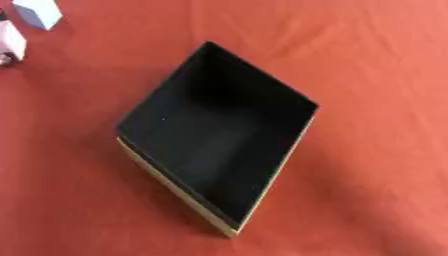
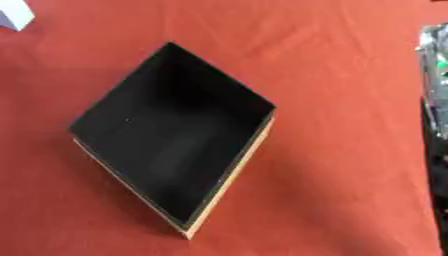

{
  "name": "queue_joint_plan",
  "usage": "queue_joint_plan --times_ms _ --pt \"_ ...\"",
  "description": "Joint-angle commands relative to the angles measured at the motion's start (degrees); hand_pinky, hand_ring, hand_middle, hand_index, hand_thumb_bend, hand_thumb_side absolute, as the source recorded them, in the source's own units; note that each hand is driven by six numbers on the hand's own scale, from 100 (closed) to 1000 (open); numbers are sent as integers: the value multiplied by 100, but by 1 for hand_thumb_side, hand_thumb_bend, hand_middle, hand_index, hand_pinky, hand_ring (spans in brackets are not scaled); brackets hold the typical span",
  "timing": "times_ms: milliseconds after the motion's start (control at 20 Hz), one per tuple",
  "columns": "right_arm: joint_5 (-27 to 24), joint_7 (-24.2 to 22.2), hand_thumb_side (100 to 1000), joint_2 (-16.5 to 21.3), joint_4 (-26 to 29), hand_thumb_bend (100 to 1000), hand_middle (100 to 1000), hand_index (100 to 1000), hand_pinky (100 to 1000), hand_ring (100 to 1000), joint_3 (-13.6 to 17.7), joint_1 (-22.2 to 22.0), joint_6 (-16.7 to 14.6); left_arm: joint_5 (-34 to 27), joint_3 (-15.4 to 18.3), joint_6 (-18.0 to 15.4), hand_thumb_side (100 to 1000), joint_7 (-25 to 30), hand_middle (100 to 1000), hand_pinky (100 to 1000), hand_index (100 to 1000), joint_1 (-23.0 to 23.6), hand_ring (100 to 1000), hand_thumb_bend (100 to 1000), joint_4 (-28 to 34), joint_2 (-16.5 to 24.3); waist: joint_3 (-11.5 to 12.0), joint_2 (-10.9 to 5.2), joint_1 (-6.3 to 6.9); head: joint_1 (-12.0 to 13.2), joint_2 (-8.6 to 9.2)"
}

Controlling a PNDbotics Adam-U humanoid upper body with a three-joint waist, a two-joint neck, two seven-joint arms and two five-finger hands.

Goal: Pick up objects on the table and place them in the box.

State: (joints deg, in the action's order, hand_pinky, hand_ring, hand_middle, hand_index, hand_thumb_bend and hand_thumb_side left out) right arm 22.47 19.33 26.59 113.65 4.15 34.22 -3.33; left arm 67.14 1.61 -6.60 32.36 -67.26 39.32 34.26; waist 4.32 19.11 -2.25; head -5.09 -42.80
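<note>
1. No brand, label or writing can be read on anything here.
2. One open box with a black lining and pale tan outer walls (image 1: 140,159) lies on the red cloth-covered table (image 1: 367,165), turned so that its corners point toward the far and near edges like a diamond.
3. The box's dark inside shows nothing lying in it; only the flat black floor and shaded walls can be seen.
4. Two small pale things sit well apart from the box, toward its far left: a light blue-white block (image 1: 39,12) at the top edge, and just below it a white boxy thing (image 1: 10,42) at the left border, too cut off to identify.
5. Well to the right of the box, a blurred dark and silvery shape (image 2: 435,75) runs down the right border; what it is cannot be told.
6. Neither robot hand shows, so the state of their fingers cannot be told.
</note>
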Motion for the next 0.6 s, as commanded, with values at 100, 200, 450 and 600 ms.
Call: queue_joint_plan --times_ms 100,200,450,600 --pt "4 14 673 166 94 100 602 798 801 676 25 26 4 -82 -58 -82 100 142 664 514 765 -178 616 326 313 208 26 -194 23 -41 -61" --pt "10 14 674 162 94 100 602 798 801 676 23 16 0 -116 -93 -127 100 201 664 515 765 -182 616 322 408 216 39 -216 27 -65 -88" --pt "27 22 674 147 94 100 603 798 802 677 29 -11 -7 -271 -225 -299 100 334 663 512 765 -167 616 328 683 226 61 -268 37 -93 -120" --pt "38 24 675 132 94 100 604 798 802 678 28 -20 -16 -402 -381 -480 100 425 661 508 763 -138 614 330 929 218 70 -298 42 -83 -123"
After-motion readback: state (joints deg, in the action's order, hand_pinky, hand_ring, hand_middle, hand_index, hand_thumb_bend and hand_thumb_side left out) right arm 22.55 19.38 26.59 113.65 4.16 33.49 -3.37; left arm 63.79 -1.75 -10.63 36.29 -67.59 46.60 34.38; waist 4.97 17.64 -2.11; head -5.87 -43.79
